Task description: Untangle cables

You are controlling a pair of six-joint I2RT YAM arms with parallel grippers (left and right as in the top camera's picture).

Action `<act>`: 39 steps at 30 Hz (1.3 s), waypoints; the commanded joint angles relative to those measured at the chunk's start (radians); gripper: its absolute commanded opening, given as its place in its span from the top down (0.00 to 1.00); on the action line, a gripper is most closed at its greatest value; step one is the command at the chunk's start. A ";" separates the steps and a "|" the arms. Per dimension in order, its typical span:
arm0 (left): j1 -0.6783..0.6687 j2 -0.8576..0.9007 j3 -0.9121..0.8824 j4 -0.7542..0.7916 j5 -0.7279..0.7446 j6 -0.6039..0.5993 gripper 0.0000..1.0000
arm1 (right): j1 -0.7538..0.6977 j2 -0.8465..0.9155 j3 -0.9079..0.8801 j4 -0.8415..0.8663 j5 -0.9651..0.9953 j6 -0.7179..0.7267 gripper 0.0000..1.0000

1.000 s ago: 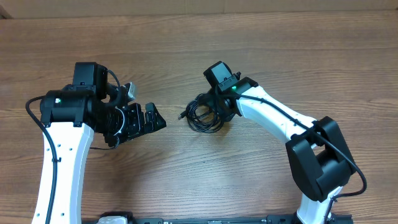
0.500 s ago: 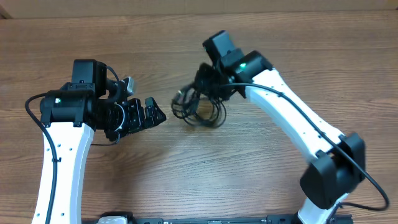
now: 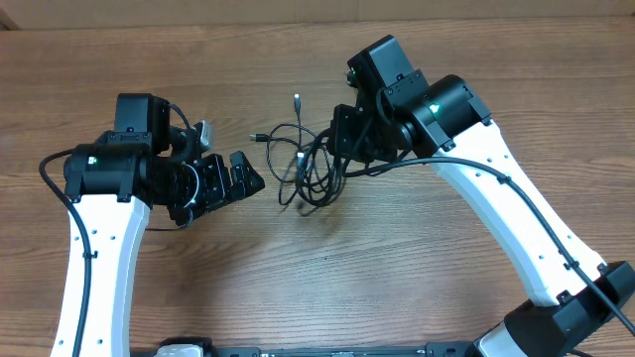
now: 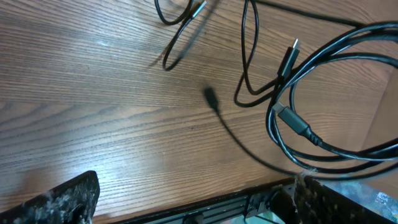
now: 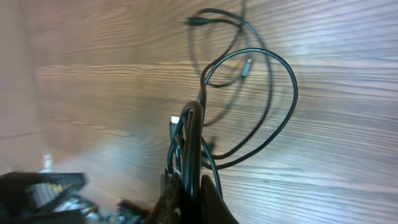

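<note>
On the brown wood-grain table point(image 3: 298, 288), we see the black cables point(image 3: 308, 174) near the middle, just right of the left claw point(image 3: 234, 183), whose fingers stand wide apart around nothing. The right claw point(image 3: 342, 151) is pinched tight on the bundle. Since a second ago the right arm has risen and swung farther away. The tight coil has loosened, with plug ends trailing far-left, and the left arm has not moved.

Prob. robotics lab: wood-grain table point(image 3: 327, 297), white robot arm point(image 3: 99, 268).
</note>
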 commanded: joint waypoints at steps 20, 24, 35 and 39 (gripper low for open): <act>-0.071 0.004 -0.005 -0.013 -0.079 -0.066 0.00 | -0.105 0.062 -0.102 0.035 -0.121 -0.094 0.00; -0.131 0.021 -0.019 -0.067 -0.185 -0.150 0.01 | -0.254 0.062 -0.102 -0.064 -0.121 -0.094 0.00; -0.214 0.051 -0.162 0.159 -0.192 -0.094 0.06 | -0.387 0.062 -0.103 -0.077 -0.110 -0.093 0.00; -0.226 0.095 -0.163 0.244 -0.192 -0.053 0.21 | -0.387 0.062 -0.103 -0.059 -0.110 -0.093 0.00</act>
